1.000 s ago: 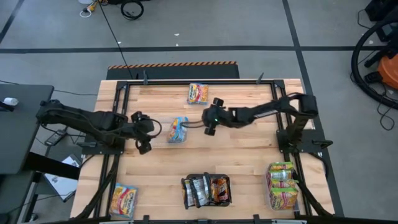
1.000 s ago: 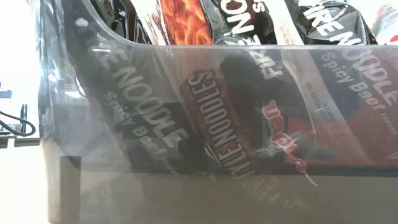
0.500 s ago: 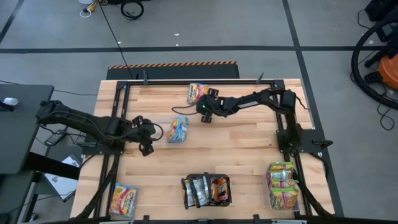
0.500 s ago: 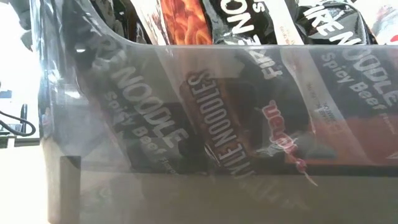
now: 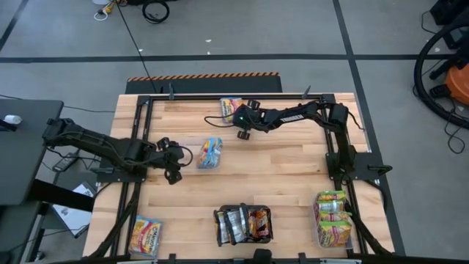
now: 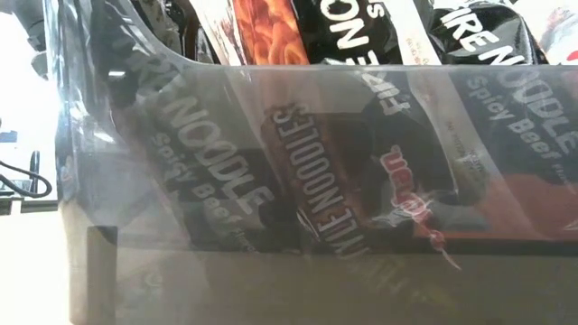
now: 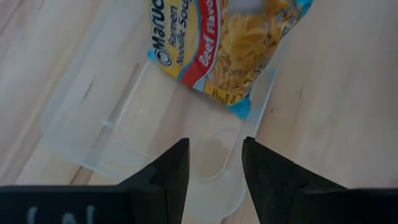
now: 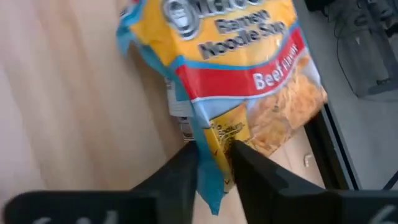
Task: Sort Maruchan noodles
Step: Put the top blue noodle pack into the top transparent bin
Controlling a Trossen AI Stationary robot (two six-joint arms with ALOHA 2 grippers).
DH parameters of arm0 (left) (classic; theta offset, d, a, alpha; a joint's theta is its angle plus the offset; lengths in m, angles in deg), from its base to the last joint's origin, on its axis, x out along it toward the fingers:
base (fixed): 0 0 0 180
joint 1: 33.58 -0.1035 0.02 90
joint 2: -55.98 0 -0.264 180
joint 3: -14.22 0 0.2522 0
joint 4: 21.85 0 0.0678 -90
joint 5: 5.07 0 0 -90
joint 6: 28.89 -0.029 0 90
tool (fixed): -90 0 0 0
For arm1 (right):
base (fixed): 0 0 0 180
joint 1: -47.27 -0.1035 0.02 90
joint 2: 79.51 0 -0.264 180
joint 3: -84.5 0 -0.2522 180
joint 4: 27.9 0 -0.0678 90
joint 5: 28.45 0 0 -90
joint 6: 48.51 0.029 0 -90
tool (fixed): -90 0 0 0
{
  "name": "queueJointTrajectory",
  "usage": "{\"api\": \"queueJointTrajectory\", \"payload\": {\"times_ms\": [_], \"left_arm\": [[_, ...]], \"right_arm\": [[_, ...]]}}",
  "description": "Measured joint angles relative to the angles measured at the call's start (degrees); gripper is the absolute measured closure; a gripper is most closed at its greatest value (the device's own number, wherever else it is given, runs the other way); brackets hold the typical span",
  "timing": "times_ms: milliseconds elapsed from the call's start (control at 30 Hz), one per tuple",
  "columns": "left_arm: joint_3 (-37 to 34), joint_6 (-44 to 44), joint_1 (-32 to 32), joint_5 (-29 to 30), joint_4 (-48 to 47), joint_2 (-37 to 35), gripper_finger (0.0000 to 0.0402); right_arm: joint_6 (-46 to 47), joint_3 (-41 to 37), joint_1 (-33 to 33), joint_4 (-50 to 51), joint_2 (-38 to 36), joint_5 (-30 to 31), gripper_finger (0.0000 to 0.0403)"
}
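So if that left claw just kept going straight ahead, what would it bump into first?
Probably the clear tub right ahead of the left gripper, then the beef ramen packet inside it.

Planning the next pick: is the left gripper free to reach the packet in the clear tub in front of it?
Probably yes. The left gripper is open and empty, lined up at the tub rim, with the packet just ahead and nothing between. The right gripper is busy at the far-edge packet.

Two dark, slender jointed arms are seen from above, each mounted on a black base bracket. Black cable is looped beside the left gripper (image 5: pixel 170 156). A small green light is shown near the right gripper (image 5: pixel 240 121). Fingers are matte black, flat-faced wedges.
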Motion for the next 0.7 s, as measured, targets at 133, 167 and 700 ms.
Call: {"api": "queueJointTrajectory", "payload": {"times_ms": [133,167,700], "left_arm": [[0.0,-1.49,0.0,0.43,0.53,0.0,0.0249],[0.02,-1.76,0.0,0.76,0.48,-0.04,0.0249],[7.8,-11.88,-0.03,11.76,-1.14,-1.28,0.0249]], "right_arm": [[1.75,0.01,0.21,-0.22,-0.02,-0.22,0.035],[1.78,0.02,0.2,-0.19,-0.02,-0.22,0.0365],[12.14,-0.15,-8.03,2.7,-17.71,-2.74,0.0394]]}}
